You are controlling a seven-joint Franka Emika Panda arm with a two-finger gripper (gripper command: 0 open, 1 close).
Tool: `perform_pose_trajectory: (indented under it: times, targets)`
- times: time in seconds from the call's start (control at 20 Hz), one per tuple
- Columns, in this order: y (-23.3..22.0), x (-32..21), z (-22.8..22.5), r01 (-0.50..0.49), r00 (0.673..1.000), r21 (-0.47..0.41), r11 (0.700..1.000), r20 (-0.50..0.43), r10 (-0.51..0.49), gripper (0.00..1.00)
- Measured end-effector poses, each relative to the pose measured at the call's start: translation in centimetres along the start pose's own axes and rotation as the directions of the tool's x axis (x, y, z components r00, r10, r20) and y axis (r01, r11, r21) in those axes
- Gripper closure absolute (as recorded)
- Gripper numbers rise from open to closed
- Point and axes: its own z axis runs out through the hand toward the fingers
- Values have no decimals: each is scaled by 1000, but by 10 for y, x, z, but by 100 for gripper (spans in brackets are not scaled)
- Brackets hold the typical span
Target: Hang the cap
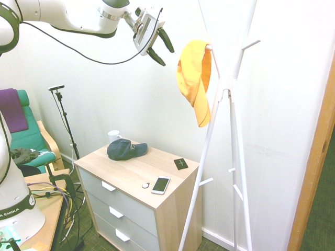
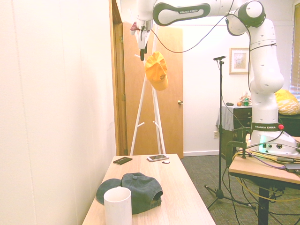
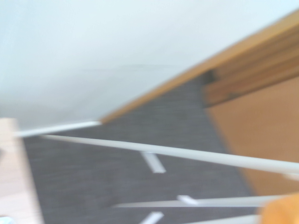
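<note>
The yellow-orange cap [image 1: 194, 78] hangs from an upper peg of the white coat stand [image 1: 230, 104], brim pointing down. It also shows in the second exterior view as the cap [image 2: 156, 70] on the coat stand [image 2: 140, 112]. My gripper [image 1: 161, 46] is open, high up and just left of the cap, apart from it, with nothing between its fingers. From the other side the gripper [image 2: 142, 47] sits above and left of the cap. An orange corner of the cap [image 3: 282, 212] shows in the blurred wrist view beside the stand's legs [image 3: 187, 154].
A wooden drawer chest [image 1: 137, 180] stands under the gripper, bearing a dark navy cap [image 1: 125, 149], a white mug [image 1: 114, 135], a phone [image 1: 160, 185], a small black square [image 1: 180, 163] and a small round item [image 1: 145, 185]. A wooden door frame [image 1: 314, 167] is at the right.
</note>
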Motion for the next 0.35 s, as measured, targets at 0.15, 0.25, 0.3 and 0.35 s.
perform_pose_trajectory:
  times: [0.15,0.25,0.3,0.35]
  targets:
    - [-3,-1,-1,-20,991,112,993,133,5,0]
    - [-5,-5,1,-40,974,177,983,226,-1,0]
    - [-6,-7,3,-54,962,203,978,273,-3,0]
    - [-8,-9,5,-69,946,226,972,323,-8,0]
